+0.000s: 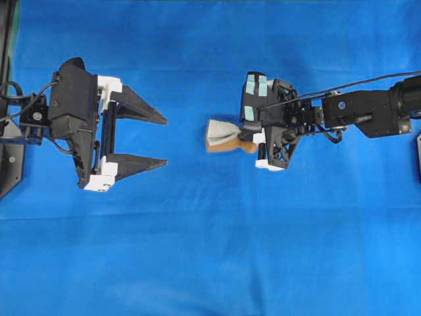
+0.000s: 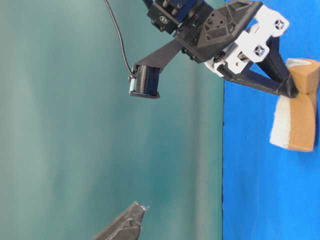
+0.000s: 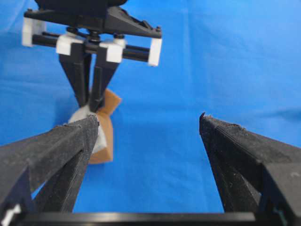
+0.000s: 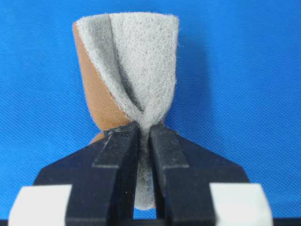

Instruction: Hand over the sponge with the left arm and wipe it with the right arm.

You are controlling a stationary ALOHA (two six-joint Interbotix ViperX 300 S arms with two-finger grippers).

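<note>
Your right end effector [image 1: 245, 139] is pinching the sponge [image 1: 222, 135] hard at its middle, squeezing it into a bow-tie shape, grey-white layer folding over the tan-orange one. The sponge is sticking out toward the left end effector [image 1: 164, 141], above the blue surface [image 1: 210, 250]; you cannot tell whether it is touching the cloth. Your left end effector is sitting well apart at the left, fingers [image 3: 61, 150] spread wide, gripping nothing.
</note>
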